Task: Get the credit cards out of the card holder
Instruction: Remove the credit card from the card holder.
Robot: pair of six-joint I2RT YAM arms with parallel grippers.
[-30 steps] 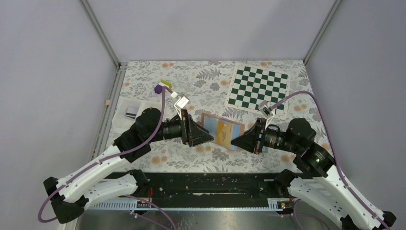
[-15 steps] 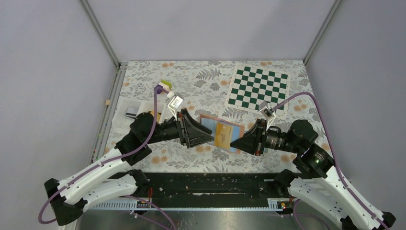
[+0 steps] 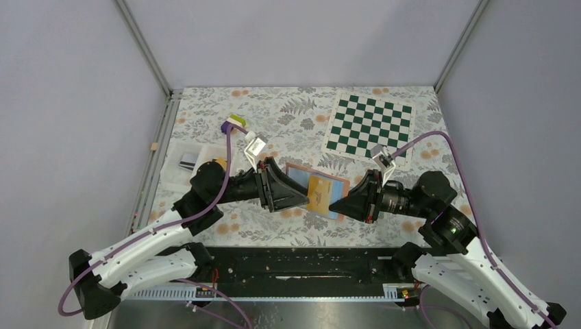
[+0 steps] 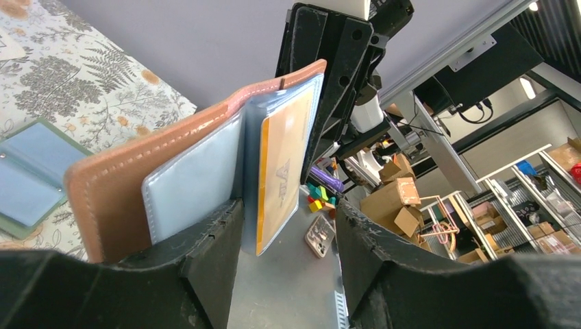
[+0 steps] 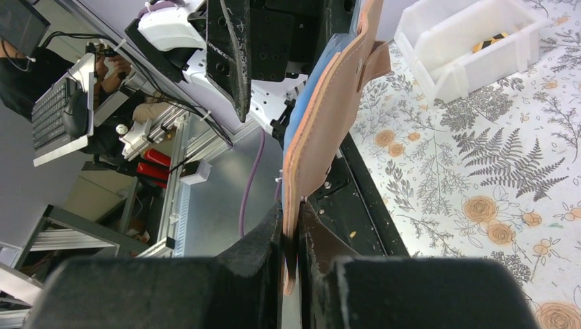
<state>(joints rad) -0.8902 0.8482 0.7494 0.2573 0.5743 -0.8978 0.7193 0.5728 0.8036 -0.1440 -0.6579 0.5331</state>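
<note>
— Where is the credit card sitting?

— It is lying in a clear sleeve of the card holder, which is hanging open above the floral table, between the two arms.

— Which way is it pointing?

— From above, its yellow-orange face is turning upward and its long axis is running from the far side toward the near edge, leaning slightly. The holder's longer side is stretching left to right, from one gripper to the other.

— How many am I counting?

— One card is showing, two holders, and at least two pale sleeves.

— And the grippers?

— The right gripper is pinching the tan leather cover at its edge. The left gripper is standing with its jaws apart, straddling the sleeves and the card and clamping nothing.
</note>
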